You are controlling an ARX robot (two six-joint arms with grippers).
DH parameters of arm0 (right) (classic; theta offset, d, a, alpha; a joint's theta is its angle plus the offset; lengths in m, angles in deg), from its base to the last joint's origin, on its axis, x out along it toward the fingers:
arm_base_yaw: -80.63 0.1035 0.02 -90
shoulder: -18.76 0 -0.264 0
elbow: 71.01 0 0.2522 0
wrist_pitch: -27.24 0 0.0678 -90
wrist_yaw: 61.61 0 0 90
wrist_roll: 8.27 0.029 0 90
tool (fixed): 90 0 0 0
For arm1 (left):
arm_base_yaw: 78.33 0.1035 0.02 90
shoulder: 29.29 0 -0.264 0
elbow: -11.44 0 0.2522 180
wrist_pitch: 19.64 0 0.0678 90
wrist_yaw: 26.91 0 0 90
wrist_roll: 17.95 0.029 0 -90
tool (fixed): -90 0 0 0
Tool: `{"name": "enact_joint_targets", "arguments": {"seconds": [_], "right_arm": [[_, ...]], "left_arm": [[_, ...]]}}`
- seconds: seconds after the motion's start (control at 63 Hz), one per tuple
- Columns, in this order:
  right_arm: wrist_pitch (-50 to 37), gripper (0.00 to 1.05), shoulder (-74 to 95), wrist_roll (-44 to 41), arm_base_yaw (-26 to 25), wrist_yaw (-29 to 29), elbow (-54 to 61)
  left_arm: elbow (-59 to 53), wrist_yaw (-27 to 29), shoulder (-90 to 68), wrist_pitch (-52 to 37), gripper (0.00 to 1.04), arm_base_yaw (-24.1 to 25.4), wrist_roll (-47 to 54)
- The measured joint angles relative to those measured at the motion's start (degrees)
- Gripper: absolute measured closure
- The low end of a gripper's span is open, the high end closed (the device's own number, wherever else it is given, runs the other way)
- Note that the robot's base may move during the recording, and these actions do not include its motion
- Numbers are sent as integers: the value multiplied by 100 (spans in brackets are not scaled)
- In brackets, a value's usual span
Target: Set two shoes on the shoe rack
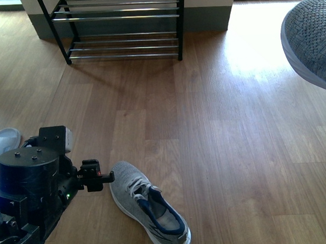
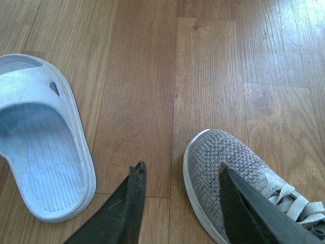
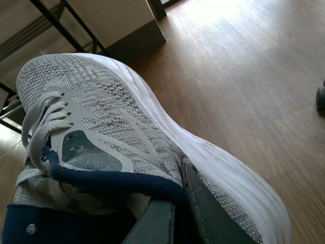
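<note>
One grey knit shoe (image 1: 148,212) lies on the wood floor near the front, toe pointing toward my left arm. My left gripper (image 1: 95,176) is open just above its toe. In the left wrist view the open gripper (image 2: 181,168) has one finger (image 2: 127,208) over bare floor and the other over the shoe (image 2: 213,162). The second shoe (image 1: 313,37) hangs in the air at the far right. My right gripper (image 3: 170,185) is shut on that shoe (image 3: 101,107), pinching its navy-lined collar. The shoe rack (image 1: 120,17) stands against the back wall, and its black frame (image 3: 81,25) shows beyond the held shoe.
A pale blue slipper (image 2: 40,152) lies on the floor beside the left gripper, and its edge (image 1: 4,141) shows at the far left of the front view. Bare wood floor (image 1: 217,125) stretches between the shoes and the rack.
</note>
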Motion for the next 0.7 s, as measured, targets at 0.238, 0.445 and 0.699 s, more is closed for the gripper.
{"name": "enact_joint_targets", "arguments": {"seconds": [0.238,0.445,0.699], "right_arm": [[0,103,0,0,0,-2,0],[0,103,0,0,0,0,0],[0,103,0,0,0,0,0]], "left_arm": [[0,-4,0,0,91,0,-4],[0,-24,0,0,95,0,-26],[0,-31,0,0,55,0,-28]]}}
